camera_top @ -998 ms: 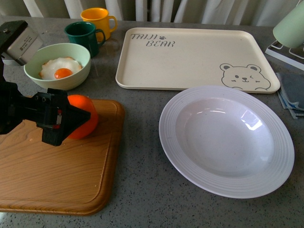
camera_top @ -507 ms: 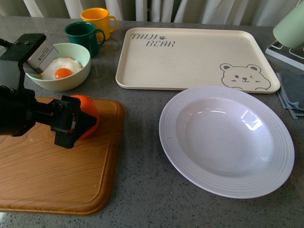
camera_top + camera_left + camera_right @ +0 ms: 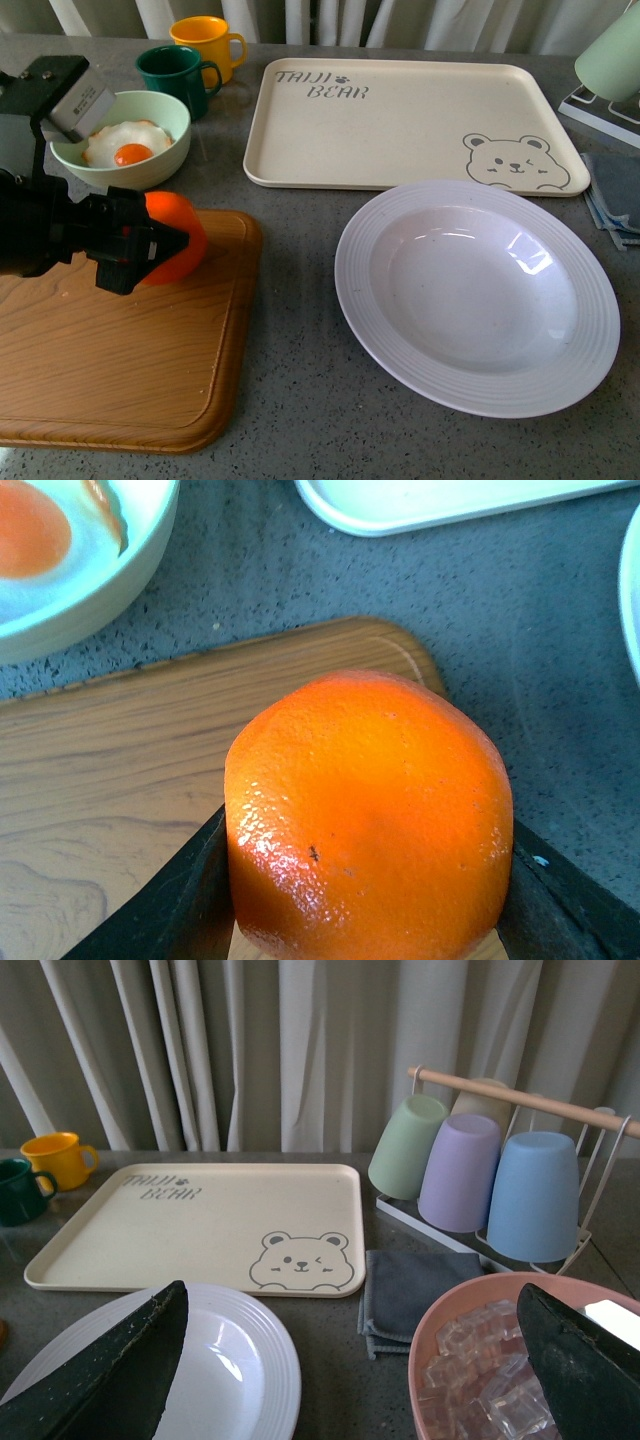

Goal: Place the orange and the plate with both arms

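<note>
The orange point(image 3: 190, 232) is held between the fingers of my left gripper point(image 3: 160, 255) over the far right corner of the wooden cutting board point(image 3: 120, 350). In the left wrist view the orange point(image 3: 368, 815) fills the gap of the left gripper point(image 3: 368, 890), with a black finger pressed on each side. I cannot tell whether it touches the board point(image 3: 120, 750). The white ridged plate point(image 3: 360, 250) lies empty on the grey table to the right. My right gripper point(image 3: 350, 1380) is open and empty, short of the near edge of the plate point(image 3: 275, 1360); it is out of the front view.
A cream bear tray point(image 3: 400, 120) lies behind the plate. A pale green bowl point(image 3: 165, 165) with a fried egg, a green mug point(image 3: 175, 75) and a yellow mug point(image 3: 205, 40) stand at the back left. A pink bowl of ice cubes point(image 3: 430, 1350), a grey cloth point(image 3: 410, 1285) and a cup rack point(image 3: 480, 1170) are to the right.
My left arm has shifted slightly around the orange, and the orange now sits a little higher in the front view. The plate has not moved.
</note>
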You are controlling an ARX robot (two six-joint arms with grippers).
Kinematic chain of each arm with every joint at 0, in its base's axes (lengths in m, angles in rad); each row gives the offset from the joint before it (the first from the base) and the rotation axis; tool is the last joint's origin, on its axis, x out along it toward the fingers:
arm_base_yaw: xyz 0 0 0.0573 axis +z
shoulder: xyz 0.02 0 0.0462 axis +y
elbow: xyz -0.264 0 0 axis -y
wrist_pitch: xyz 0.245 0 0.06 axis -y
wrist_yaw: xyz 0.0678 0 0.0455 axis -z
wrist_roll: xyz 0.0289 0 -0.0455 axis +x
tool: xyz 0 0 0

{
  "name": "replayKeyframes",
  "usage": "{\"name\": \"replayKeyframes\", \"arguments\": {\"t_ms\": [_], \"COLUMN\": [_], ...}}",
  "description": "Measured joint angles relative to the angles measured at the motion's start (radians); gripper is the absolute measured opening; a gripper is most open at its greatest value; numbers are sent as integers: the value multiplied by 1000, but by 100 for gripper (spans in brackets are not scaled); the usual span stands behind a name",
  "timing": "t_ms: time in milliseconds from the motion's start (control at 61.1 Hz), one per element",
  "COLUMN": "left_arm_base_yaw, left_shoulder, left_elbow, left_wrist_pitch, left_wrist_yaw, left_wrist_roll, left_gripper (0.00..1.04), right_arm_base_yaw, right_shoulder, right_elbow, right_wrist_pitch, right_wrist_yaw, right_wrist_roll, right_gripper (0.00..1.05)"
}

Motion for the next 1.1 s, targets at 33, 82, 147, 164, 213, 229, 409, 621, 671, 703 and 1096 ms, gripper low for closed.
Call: {"name": "replayKeyframes", "arguments": {"t_ms": [33, 82, 147, 164, 213, 229, 409, 621, 671, 703, 1096], "left_arm_base_yaw": [-4, -13, -35, -40, -66, -72, -170, -283, -297, -310, -390], "left_shoulder": [-19, -48, -85, -90, -102, -103, -78, 22, 41, 60, 193], "left_elbow": [0, 0, 0, 0, 6, 7, 58, 145, 157, 172, 294], "left_wrist_pitch": [-6, -14, -24, -25, -31, -32, -34, -58, -61, -62, -63], "left_wrist_yaw": [4, 13, 26, 27, 28, 29, 51, 92, 100, 105, 140], "left_wrist_roll": [0, 0, 0, 0, 0, -1, -8, 6, 9, 9, -1], "left_gripper": [58, 58, 58, 58, 58, 58, 58, 57, 57, 57, 57], "right_arm_base_yaw": [0, 0, 0, 0, 0, 0, 0, 0, 0, 0, 0], "right_shoulder": [0, 0, 0, 0, 0, 0, 0, 0, 0, 0, 0], "right_elbow": [0, 0, 0, 0, 0, 0, 0, 0, 0, 0, 0], "right_wrist_pitch": [0, 0, 0, 0, 0, 0, 0, 0, 0, 0, 0], "right_wrist_yaw": [0, 0, 0, 0, 0, 0, 0, 0, 0, 0, 0], "right_wrist_roll": [0, 0, 0, 0, 0, 0, 0, 0, 0, 0, 0], "right_gripper": [96, 96, 96, 96, 96, 96, 96, 96, 96, 96, 96]}}
